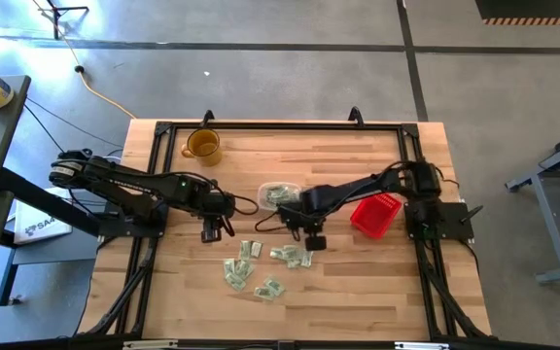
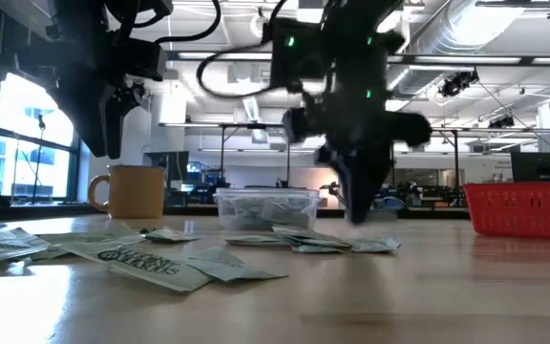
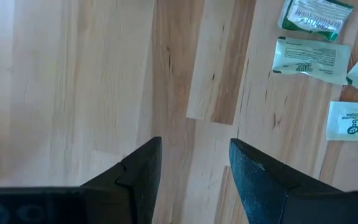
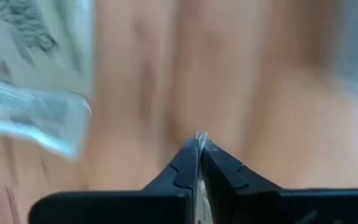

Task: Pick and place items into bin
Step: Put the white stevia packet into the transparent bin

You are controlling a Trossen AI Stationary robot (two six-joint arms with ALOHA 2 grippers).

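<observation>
clear bin (image 1: pixel 278 194) near the middle of the table (image 1: pixel 377 292), long axis running across the table from left arm side to right arm side, already holding some pale green and white packets (image 2: pixel 265 205). seen low, standing flat and upright, just right of the amber mug (image 2: pixel 134 191) and well left of the red mesh basket (image 2: pixel 523 208).

loose packets (image 1: pixel 261 267) scattered flat on the wood in front of the bin, toward the table's near edge, turned every which way; no common long axis. one (image 1: pixel 244 251) lying roughly away from the bin, another (image 1: pixel 268 289) slanted. in the left wrist view, four oblong packets (image 3: pixel 311 59) lying flat, print up, long sides mostly parallel.

right gripper (image 1: pixel 311 236) just in front of the bin's right end, above the nearest packets, off the tabletop in the low view (image 2: pixel 359 205). fingers pressed together in the right wrist view (image 4: pixel 199 155), with a thin pale sliver at the tips (image 4: pixel 200 135); blurred, so cannot tell whether a packet is pinched there.

left gripper (image 1: pixel 212 231) left of the bin and in front of the mug, raised clear of the wood (image 2: pixel 108 134). fingers (image 3: pixel 138 174) spread apart, nothing between them, bare wood below.
</observation>
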